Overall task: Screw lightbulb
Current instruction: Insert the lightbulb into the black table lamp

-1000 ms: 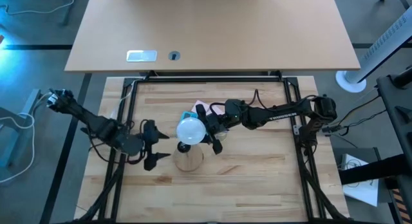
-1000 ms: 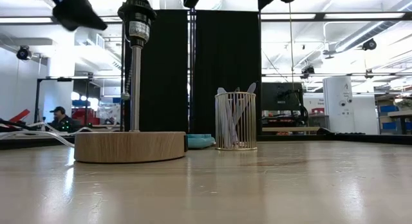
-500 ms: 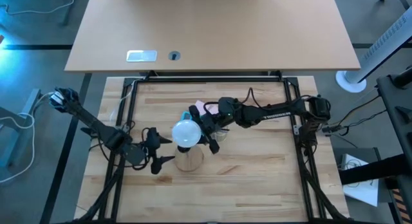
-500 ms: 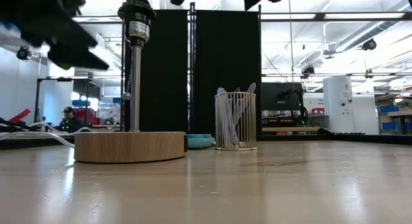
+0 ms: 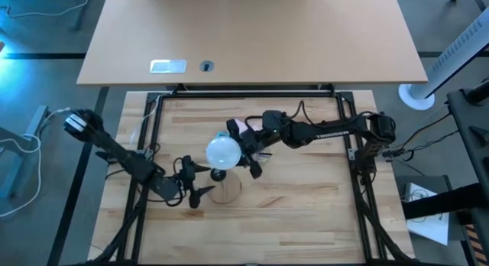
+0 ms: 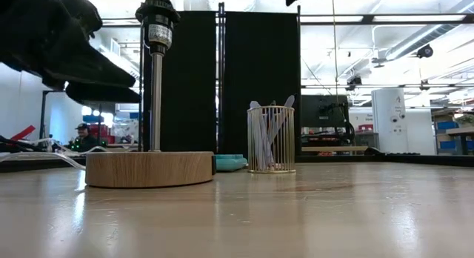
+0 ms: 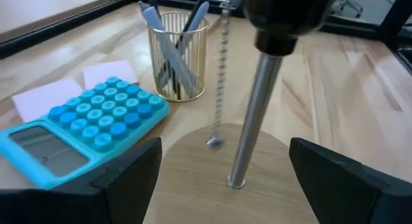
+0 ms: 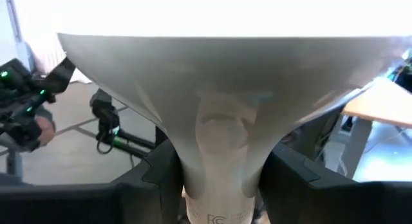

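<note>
The frosted white lightbulb (image 5: 223, 151) is held high in my right gripper (image 5: 249, 155), globe up, just above and a little far of the lamp's black socket (image 5: 218, 174). The socket (image 6: 157, 21) tops a metal post on a round wooden base (image 6: 148, 169). In the right wrist view the bulb (image 8: 219, 76) fills the picture. My left gripper (image 5: 197, 182) is open at the base's left side. Its fingers (image 7: 129, 179) stand wide on either side of the post (image 7: 257, 114) and touch nothing. My right gripper pinches the bulb's narrow neck (image 8: 222, 166) below the globe between its two fingers (image 8: 161, 179). The fingers come level from the table's right. The bulb is upright, lifted clear, with its globe above the fingers; its screw base is hidden.
A blue calculator (image 7: 77, 127), pink notes (image 7: 109, 73) and a gold wire pen cup (image 7: 177, 56) stand just beyond the lamp base. The cup also shows in the low view (image 6: 271, 139). A bead pull chain (image 7: 222, 69) hangs from the socket. A black frame (image 5: 153, 128) borders the table.
My left gripper has moved down and toward the table's near right, closing in on the lamp base, and stays open. My right gripper has kept the bulb high above the socket, with only small shifts sideways.
</note>
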Motion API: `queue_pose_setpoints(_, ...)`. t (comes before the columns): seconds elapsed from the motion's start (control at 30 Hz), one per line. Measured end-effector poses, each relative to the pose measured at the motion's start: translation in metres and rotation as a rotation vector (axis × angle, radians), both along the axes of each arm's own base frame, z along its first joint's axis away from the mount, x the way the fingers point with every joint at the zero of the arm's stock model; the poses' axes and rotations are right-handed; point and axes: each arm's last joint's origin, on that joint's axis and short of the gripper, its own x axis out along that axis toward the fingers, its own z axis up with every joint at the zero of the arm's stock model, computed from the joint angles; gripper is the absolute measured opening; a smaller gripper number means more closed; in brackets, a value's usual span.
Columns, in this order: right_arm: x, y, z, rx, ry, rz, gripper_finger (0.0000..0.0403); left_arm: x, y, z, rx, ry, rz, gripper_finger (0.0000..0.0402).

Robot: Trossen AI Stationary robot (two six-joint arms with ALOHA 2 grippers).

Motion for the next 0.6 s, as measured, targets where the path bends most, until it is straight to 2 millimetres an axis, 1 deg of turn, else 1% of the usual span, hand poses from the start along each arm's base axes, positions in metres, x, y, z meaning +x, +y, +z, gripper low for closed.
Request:
queue_pose_setpoints(0.27,0.000,-0.005,0.000,0.006,0.008,-0.013,0.0156,0.012,-0.010,-0.015,-0.047,-0.034,-0.004,0.0332)
queue_pose_setpoints(0.37,0.000,-0.005,-0.001,0.006,0.019,-0.014,0.0156,0.019,-0.017,-0.015,-0.078,-0.074,-0.030,0.0331)
queue_pose_setpoints(0.6,0.000,-0.005,-0.002,0.003,0.036,-0.014,0.0156,0.031,-0.032,-0.010,-0.078,-0.076,-0.051,0.0327)
